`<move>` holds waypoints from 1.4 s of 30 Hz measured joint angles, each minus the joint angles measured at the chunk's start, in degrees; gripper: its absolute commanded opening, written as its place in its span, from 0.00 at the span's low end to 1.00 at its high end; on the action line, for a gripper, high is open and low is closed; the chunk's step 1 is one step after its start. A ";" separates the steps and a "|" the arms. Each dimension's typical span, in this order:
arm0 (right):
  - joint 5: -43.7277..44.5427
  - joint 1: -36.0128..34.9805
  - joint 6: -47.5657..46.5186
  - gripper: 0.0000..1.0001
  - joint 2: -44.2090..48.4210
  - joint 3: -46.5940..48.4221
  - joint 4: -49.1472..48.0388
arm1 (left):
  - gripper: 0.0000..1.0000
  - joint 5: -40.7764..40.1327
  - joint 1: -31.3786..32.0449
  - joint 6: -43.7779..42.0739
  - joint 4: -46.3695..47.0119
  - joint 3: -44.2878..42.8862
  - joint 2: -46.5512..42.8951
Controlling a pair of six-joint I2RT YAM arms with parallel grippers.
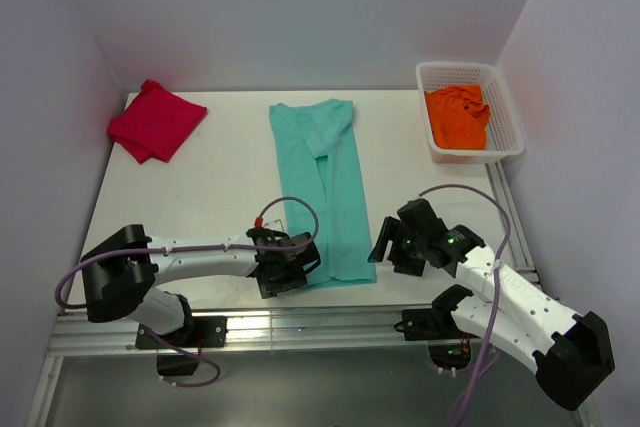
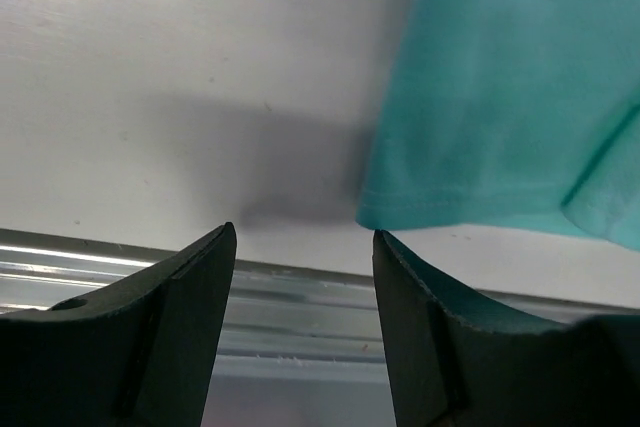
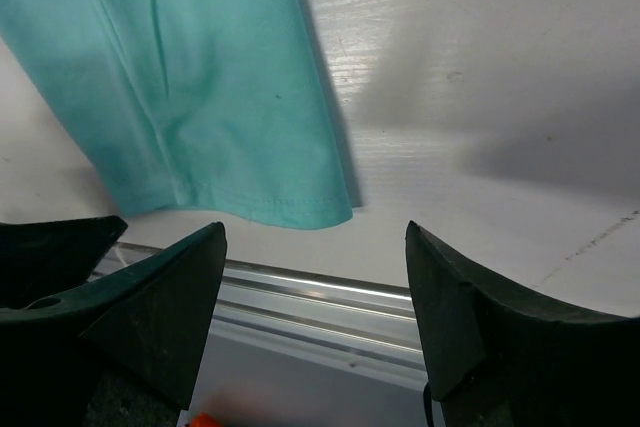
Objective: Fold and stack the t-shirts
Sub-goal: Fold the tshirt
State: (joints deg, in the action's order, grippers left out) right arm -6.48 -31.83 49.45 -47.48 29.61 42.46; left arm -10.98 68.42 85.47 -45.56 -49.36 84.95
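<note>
The teal-green t-shirt (image 1: 330,187) lies as a long narrow strip down the middle of the table, sleeves folded in. Its near hem shows in the left wrist view (image 2: 500,117) and in the right wrist view (image 3: 190,87). My left gripper (image 1: 285,272) is open and empty at the hem's near left corner. My right gripper (image 1: 392,247) is open and empty just right of the hem's near right corner. The crimson-red t-shirt (image 1: 155,120) lies folded at the far left. The orange t-shirt (image 1: 457,115) lies crumpled in the basket.
A white mesh basket (image 1: 506,112) stands at the far right corner. A metal rail (image 1: 320,322) runs along the table's near edge, close under both grippers. White walls close in the back and both sides.
</note>
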 measured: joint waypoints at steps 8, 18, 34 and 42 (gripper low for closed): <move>0.66 0.00 2.12 0.78 3.30 0.00 0.00 | 0.60 -3.30 0.02 2.43 4.11 3.19 -0.04; 1.07 0.00 3.28 0.77 4.02 -0.83 -0.11 | 0.58 -6.91 0.02 2.36 7.56 3.15 -4.07; 0.37 0.00 3.41 0.68 -2.29 -6.75 -7.28 | 0.28 -6.23 0.02 0.96 13.99 2.73 2.84; -0.57 0.00 3.45 0.56 -5.86 -7.80 -12.35 | 0.20 -5.86 0.00 0.76 14.86 2.19 3.82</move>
State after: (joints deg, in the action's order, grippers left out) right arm -7.05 -31.83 52.90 -53.34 21.80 30.11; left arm -16.84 68.42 86.24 -30.70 -47.18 88.77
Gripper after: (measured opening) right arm 0.593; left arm 0.201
